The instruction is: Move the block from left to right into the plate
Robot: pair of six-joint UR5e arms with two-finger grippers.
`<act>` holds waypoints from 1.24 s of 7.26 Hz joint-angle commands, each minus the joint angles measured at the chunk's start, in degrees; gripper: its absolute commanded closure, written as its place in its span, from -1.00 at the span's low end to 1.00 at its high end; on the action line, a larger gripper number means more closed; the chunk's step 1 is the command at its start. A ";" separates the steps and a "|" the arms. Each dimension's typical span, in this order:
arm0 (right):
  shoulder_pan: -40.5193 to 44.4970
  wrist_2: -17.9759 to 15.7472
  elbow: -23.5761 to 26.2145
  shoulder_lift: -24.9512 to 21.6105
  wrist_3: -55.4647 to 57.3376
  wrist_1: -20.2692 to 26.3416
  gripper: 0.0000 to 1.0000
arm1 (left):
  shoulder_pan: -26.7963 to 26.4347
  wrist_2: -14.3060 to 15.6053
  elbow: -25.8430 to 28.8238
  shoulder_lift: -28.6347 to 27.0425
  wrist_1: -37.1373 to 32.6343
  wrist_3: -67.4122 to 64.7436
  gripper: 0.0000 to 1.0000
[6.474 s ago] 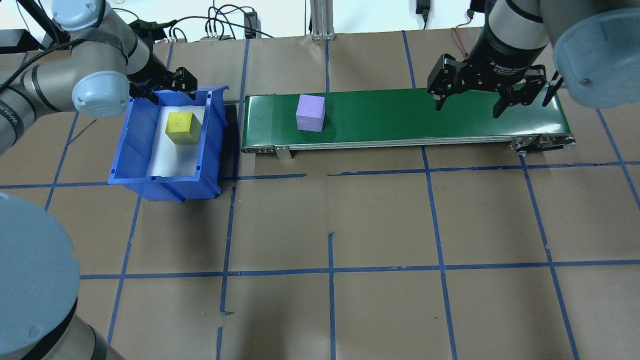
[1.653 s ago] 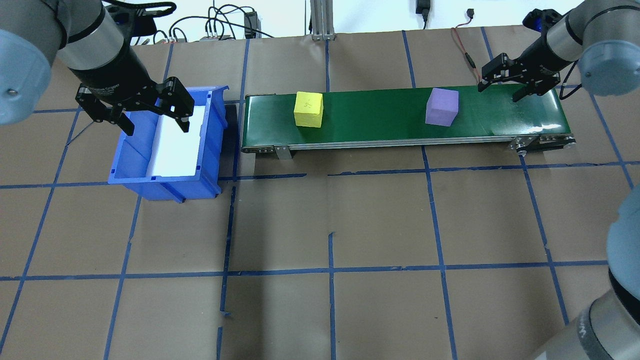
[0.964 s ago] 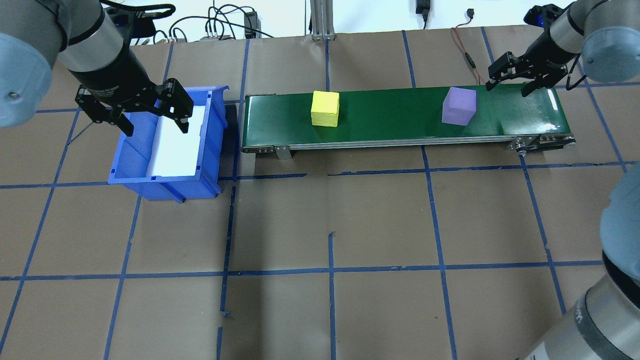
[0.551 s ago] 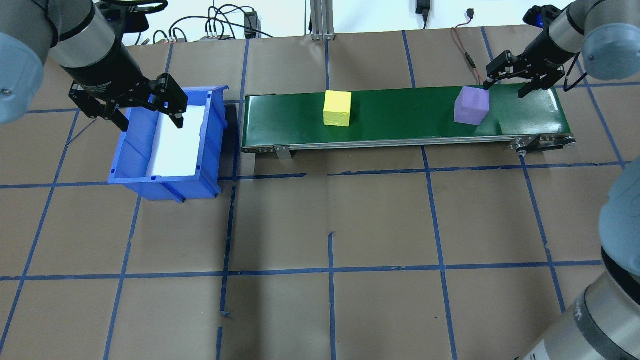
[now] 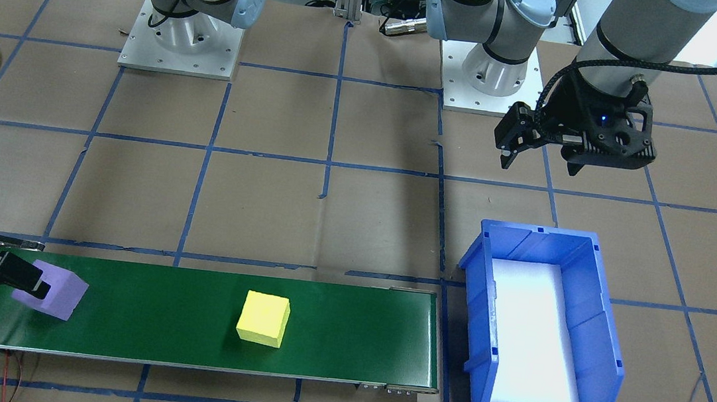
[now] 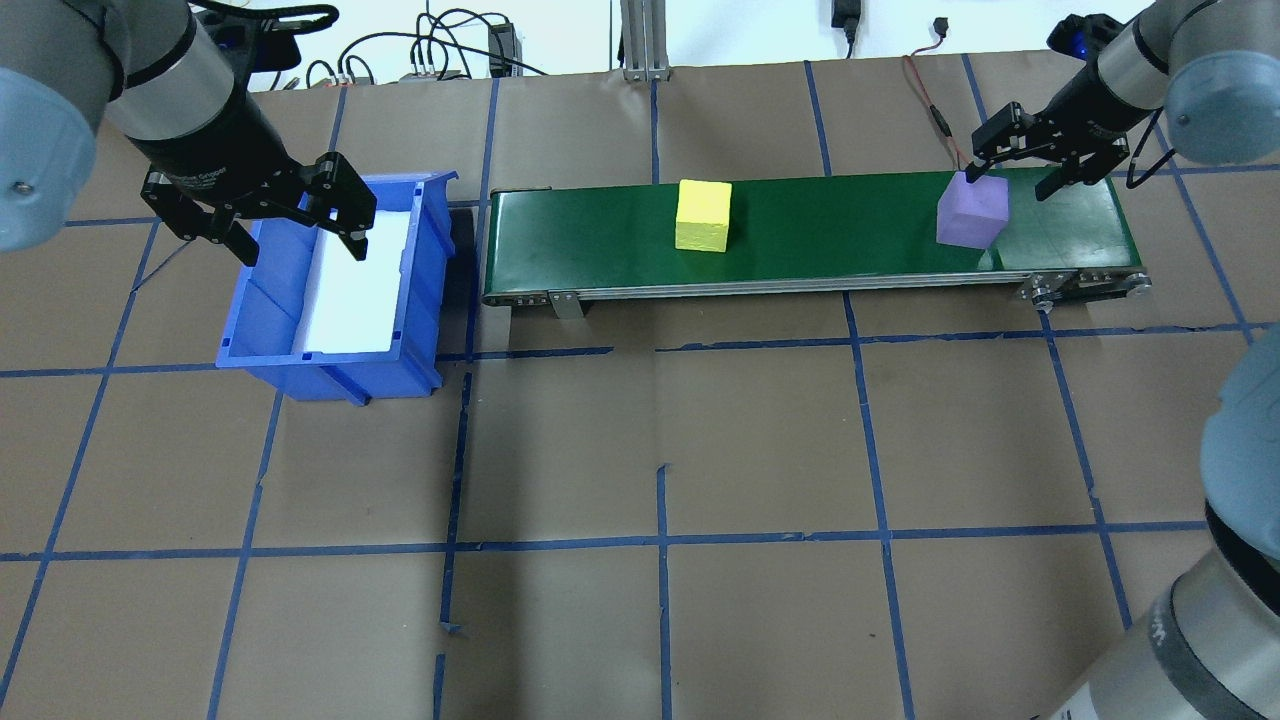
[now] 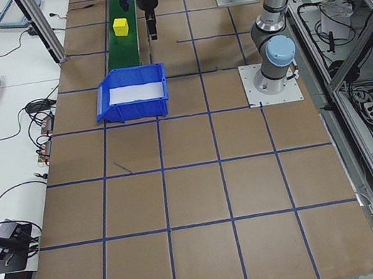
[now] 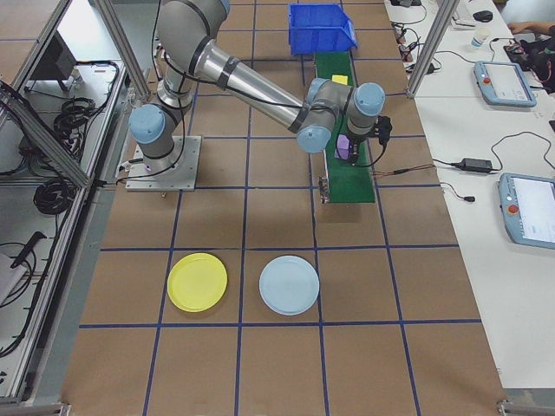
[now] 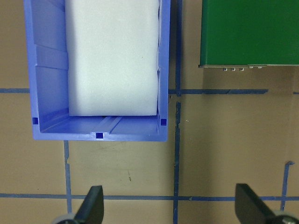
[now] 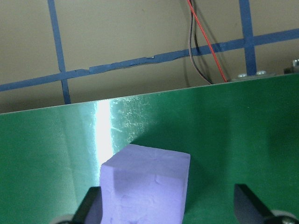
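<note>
**Overhead exterior: purple block reaches the right gripper on the belt**

Overhead exterior shows a green conveyor belt (image 6: 810, 235) lying across the far part of the paper-covered desk (image 6: 660, 450). Two blocks sit on it, well apart: a yellow block (image 6: 703, 214) near the middle and a purple block (image 6: 971, 212) close to the belt's right end. The right gripper (image 6: 1030, 172) hangs low at that end with its fingers spread wide; one fingertip is at the purple block's far top corner, the other out over bare belt (whether the first one actually touches the block I cannot tell). In the right wrist view the block fills the lower left of the picture, just beside one dark finger (image 10: 88, 207), with a clear gap of green belt between the block and the other finger, so it is not gripped.

The left gripper (image 6: 292, 205) hovers high by the near end of the blue bin (image 6: 262, 330), which stands just off the belt's left end, near it but not touching. Its fingers are also spread wide and hold nothing. The bin holds only a white foam liner (image 9: 112, 56), as the left wrist view shows.

The yellow plate (image 8: 198, 282) lies on the desk well away from the belt, on the robot's right side, with a pale blue plate (image 8: 289, 284) next to it. Neither plate has a block on it. In the front-facing view only part of the yellow plate shows, at the left edge.
</note>
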 commanded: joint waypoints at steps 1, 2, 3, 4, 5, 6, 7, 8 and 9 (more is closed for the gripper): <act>0.00 -0.43 0.06 0.21 0.05 -0.08 -1.00 | -0.31 -0.49 -0.23 0.00 -0.04 -0.14 -1.00; 0.00 -0.70 0.15 0.21 0.05 -0.08 -1.00 | -0.39 -0.67 -0.58 0.00 0.04 -0.40 -1.00; 0.00 -0.96 0.33 0.30 -0.12 -0.17 -1.00 | -0.48 -0.67 -0.58 -0.09 0.48 -0.67 -1.00; 0.00 -1.05 0.67 0.56 -0.12 -0.34 -1.00 | -0.48 -0.58 -0.50 0.00 0.48 -0.41 -1.00; 0.00 -1.31 0.77 0.82 -0.21 -0.60 -1.00 | -0.48 -0.58 -0.49 0.00 0.57 -0.75 -1.00; -0.26 -1.32 0.77 0.91 -0.21 -0.78 -1.00 | -0.48 -0.58 -0.41 0.00 0.57 -0.58 -1.00; -0.61 -1.58 1.03 0.91 -0.30 -0.87 -0.98 | -0.48 -0.50 -0.32 0.26 0.49 -0.49 -1.00; -1.31 -1.93 1.90 0.91 -0.30 -0.78 -0.81 | -0.48 -0.41 -0.49 0.35 0.48 -0.41 -1.00; -2.10 -2.37 2.78 0.91 -0.65 -0.78 -0.48 | -0.48 -0.23 -0.49 0.35 0.48 -0.23 -1.00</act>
